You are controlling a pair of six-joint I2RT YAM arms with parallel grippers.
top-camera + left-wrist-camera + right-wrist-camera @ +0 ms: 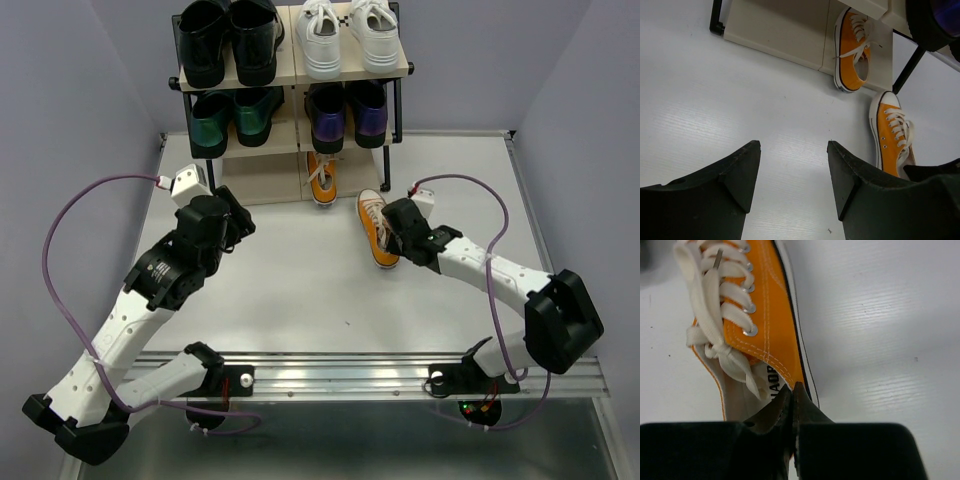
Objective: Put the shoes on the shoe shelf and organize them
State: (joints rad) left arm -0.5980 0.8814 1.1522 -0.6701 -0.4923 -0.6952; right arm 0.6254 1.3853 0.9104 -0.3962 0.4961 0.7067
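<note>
The shoe shelf [296, 76] stands at the back. White sneakers [348, 38] sit on its top tier and purple loafers [348, 115] on the middle tier. One orange sneaker [322, 178] [851, 50] rests on the bottom board. The other orange sneaker [374, 222] [890, 137] [770, 315] lies on the table in front of the shelf, toe toward it. My right gripper [400, 232] [792, 390] is shut on its side wall near the heel opening. At the left, my left gripper [240, 215] [794, 150] hangs open over bare table with nothing between its fingers.
A shiny black pair [228, 40] fills the left of the top tier. Below it sits a metallic green pair [235, 115]. The shelf's black leg [907, 72] stands to the right of the orange sneaker on the board. Purple cables loop beside both arms.
</note>
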